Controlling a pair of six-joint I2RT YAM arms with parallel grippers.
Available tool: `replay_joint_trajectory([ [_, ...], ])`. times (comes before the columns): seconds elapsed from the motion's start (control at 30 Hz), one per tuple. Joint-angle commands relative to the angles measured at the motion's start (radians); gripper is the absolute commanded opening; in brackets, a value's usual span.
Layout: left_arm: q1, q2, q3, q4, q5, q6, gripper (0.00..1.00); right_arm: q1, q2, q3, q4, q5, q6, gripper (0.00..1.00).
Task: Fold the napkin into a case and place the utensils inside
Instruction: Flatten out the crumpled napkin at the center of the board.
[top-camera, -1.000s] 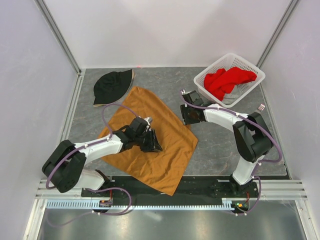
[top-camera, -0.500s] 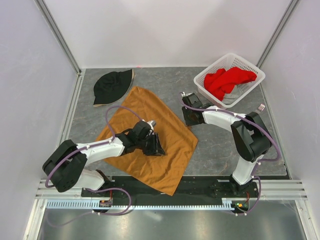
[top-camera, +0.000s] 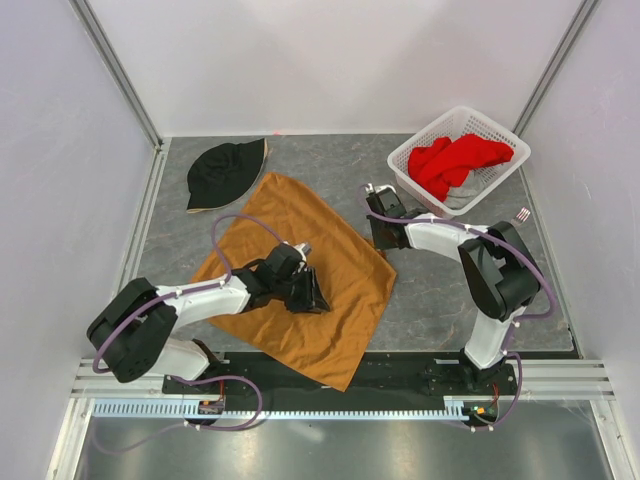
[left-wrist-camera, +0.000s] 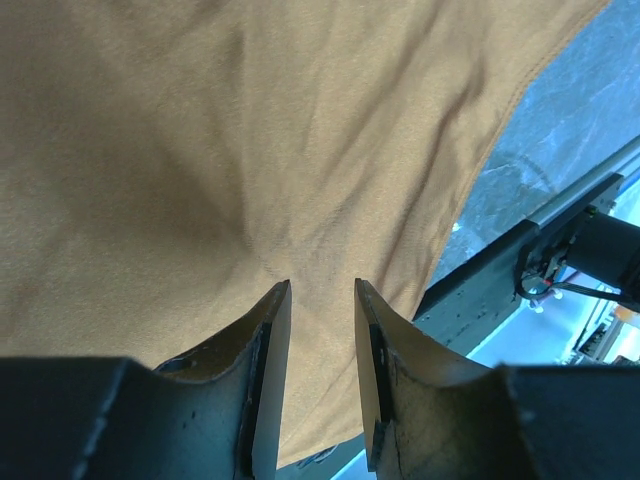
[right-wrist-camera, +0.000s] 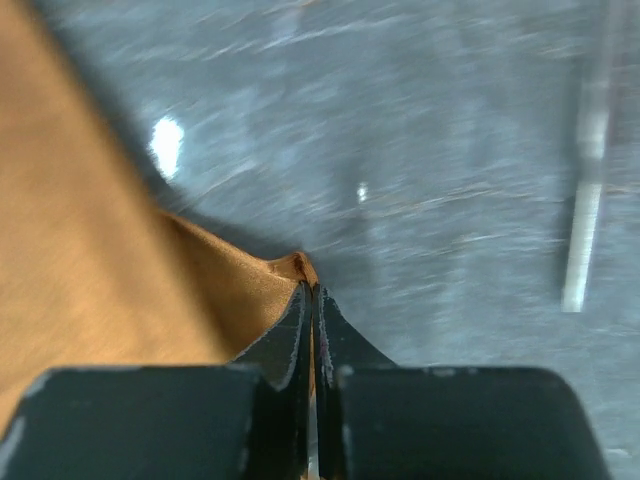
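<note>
Right of centre overhead, the right fingers (right-wrist-camera: 336, 335) pinch the napkin's (top-camera: 300, 225) upper-right edge; cloth spreads lower-left, where the left fingers (left-wrist-camera: 268, 345) stand apart over it.

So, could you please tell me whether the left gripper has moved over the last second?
Yes. The left gripper has slid a little across the napkin, away from the black hat and toward the napkin's near corner.

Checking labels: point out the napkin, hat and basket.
napkin (top-camera: 310, 215), top view, bare cloth towards its far corner
hat (top-camera: 225, 172), top view, middle of the crown
basket (top-camera: 424, 132), top view, far-left rim
</note>
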Motion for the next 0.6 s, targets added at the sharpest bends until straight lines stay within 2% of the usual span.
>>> replay_joint_trajectory([
  [0.0, -0.003, -0.038, -0.024, 0.009, -0.053, -0.038, 0.38, -0.058, 0.011, 0.020, -0.023, 0.207, -0.022, 0.00],
  [0.1, -0.003, -0.088, -0.020, -0.036, -0.096, -0.037, 0.38, -0.070, -0.032, 0.040, -0.026, 0.257, -0.049, 0.00],
  [0.2, 0.023, -0.155, 0.015, -0.119, -0.133, -0.021, 0.38, -0.072, -0.067, 0.065, -0.003, 0.228, -0.081, 0.00],
  [0.4, 0.228, -0.292, 0.065, -0.268, -0.205, 0.014, 0.47, -0.070, -0.018, 0.145, 0.027, 0.255, -0.115, 0.00],
  [0.57, 0.330, -0.370, 0.075, -0.334, -0.227, 0.022, 0.47, -0.072, 0.069, 0.247, 0.078, 0.281, -0.121, 0.00],
])
